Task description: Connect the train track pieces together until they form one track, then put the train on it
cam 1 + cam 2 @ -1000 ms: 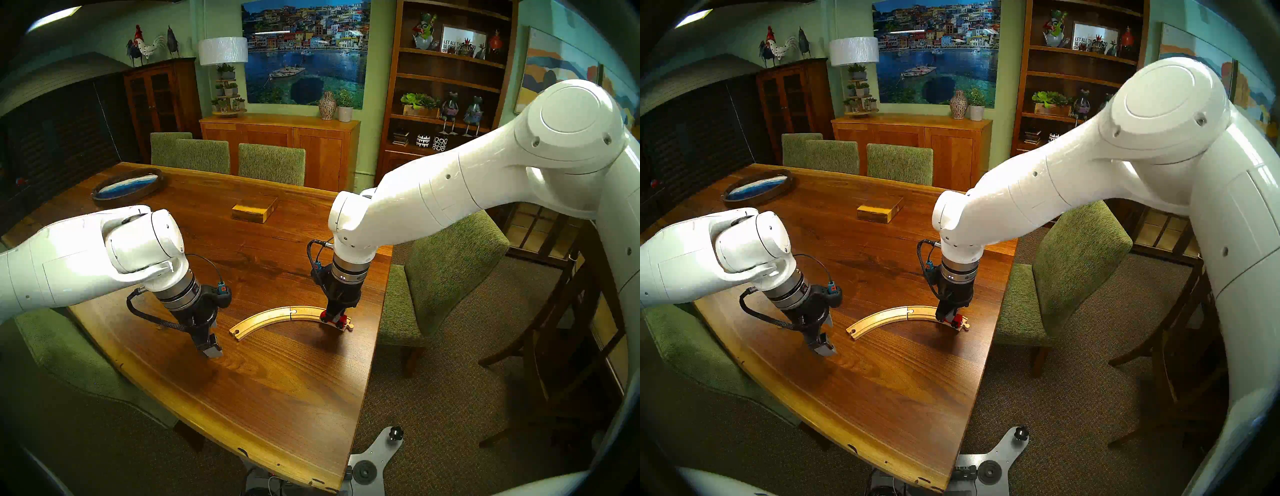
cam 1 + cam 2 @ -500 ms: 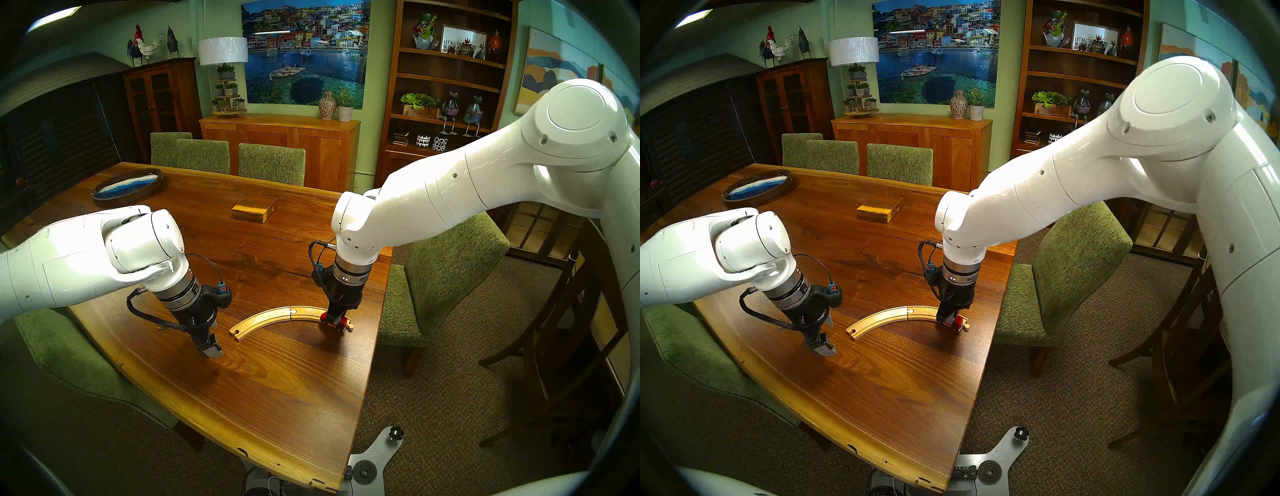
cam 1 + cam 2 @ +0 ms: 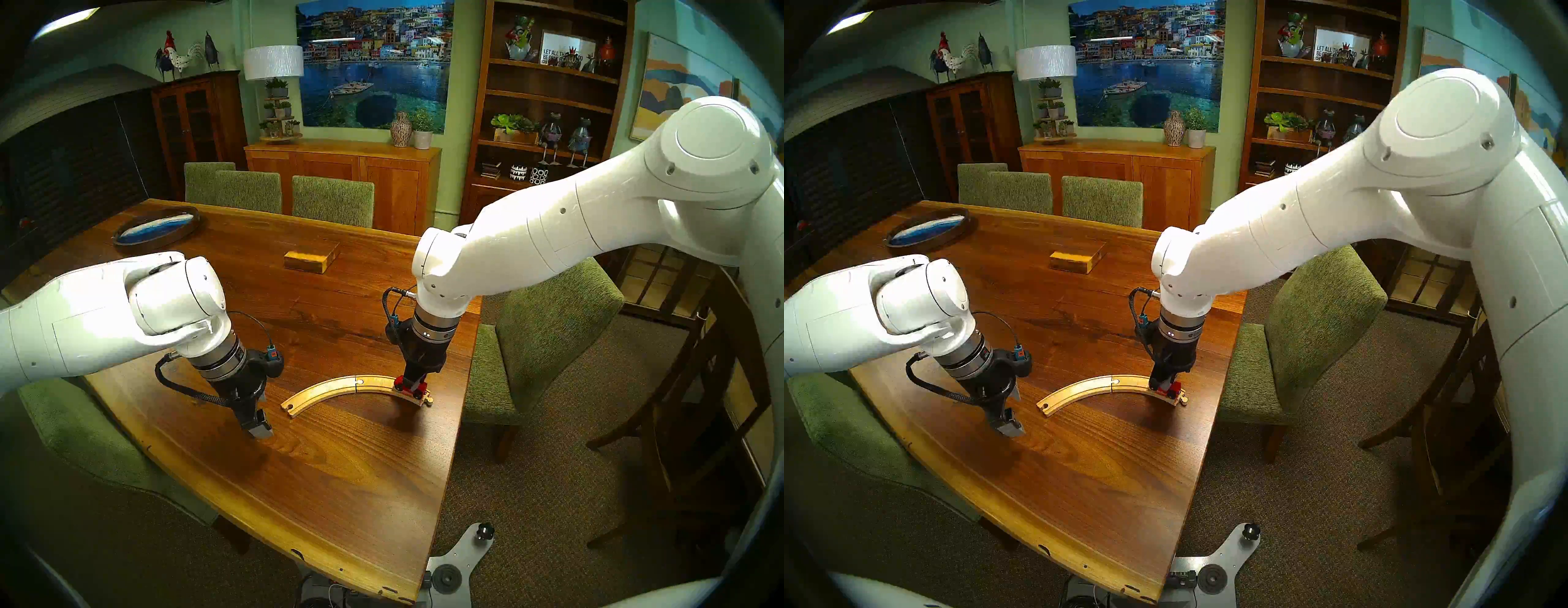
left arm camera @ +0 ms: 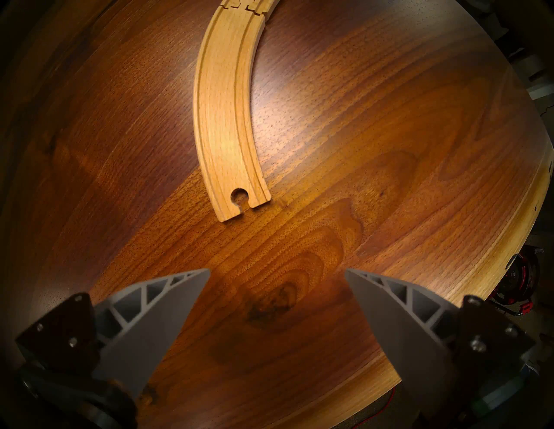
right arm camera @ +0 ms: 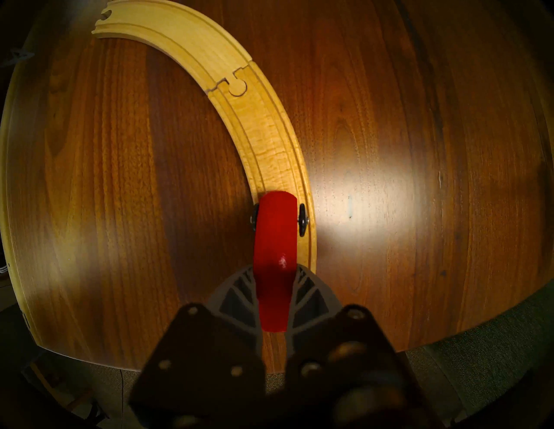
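The two train track pieces are joined into one pale wooden arc, the track [image 3: 339, 388] [image 3: 1089, 388], lying on the table with a peg-and-hole seam [image 5: 236, 85] at its middle. Its free hole end [image 4: 239, 196] points toward my left gripper [image 3: 259, 429] [image 4: 277, 275], which hangs open over bare wood a short way off. My right gripper [image 3: 413, 380] [image 5: 275, 269] is shut on the red train [image 3: 410, 387] [image 5: 274, 239] over the track's right end. The train's dark wheels sit at the grooves; whether they touch the wood I cannot tell.
A yellowish wooden block [image 3: 312, 259] lies at mid-table, and an oval tray [image 3: 157, 229] stands at the far left. Green chairs [image 3: 547, 331] flank the table. The table's right edge [image 3: 456, 424] runs close to the track's right end.
My right wrist has risen slightly and leaned to the right, and the train has shifted a little with it on the track's right end. The left arm has not moved.
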Controlling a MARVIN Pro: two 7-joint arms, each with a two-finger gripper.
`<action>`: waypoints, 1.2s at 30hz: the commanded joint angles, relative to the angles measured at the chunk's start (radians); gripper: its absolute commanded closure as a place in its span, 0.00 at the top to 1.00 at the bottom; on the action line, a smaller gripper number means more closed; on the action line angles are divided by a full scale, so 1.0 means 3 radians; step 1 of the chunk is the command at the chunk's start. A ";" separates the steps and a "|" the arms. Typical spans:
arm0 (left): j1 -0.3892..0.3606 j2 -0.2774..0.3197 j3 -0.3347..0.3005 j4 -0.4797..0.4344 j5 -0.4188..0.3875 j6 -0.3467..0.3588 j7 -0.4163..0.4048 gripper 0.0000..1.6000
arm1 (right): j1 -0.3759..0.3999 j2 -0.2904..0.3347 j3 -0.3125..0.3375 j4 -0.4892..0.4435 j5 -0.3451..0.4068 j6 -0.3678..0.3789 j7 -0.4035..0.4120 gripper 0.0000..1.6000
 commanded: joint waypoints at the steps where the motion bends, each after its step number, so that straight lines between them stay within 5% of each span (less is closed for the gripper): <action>1: -0.0117 -0.0001 -0.0070 0.0007 0.0008 -0.0006 -0.0018 1.00 | 0.0046 -0.0076 0.0029 0.0130 -0.0030 0.0040 0.0028 0.00; 30: -0.0118 -0.0002 -0.0069 0.0007 0.0010 -0.0006 -0.0020 1.00 | -0.0065 -0.0144 0.0012 0.0214 -0.0080 0.0026 0.0105 0.00; 32: -0.0118 -0.0002 -0.0069 0.0007 0.0010 -0.0006 -0.0020 1.00 | -0.0063 -0.0141 0.0013 0.0207 -0.0080 0.0023 0.0101 0.12; 33: -0.0118 -0.0002 -0.0069 0.0007 0.0010 -0.0006 -0.0021 1.00 | -0.0062 -0.0139 0.0013 0.0203 -0.0080 0.0023 0.0098 0.27; 36: -0.0118 -0.0002 -0.0069 0.0007 0.0010 -0.0006 -0.0020 1.00 | -0.0060 -0.0134 0.0014 0.0191 -0.0077 0.0021 0.0087 0.38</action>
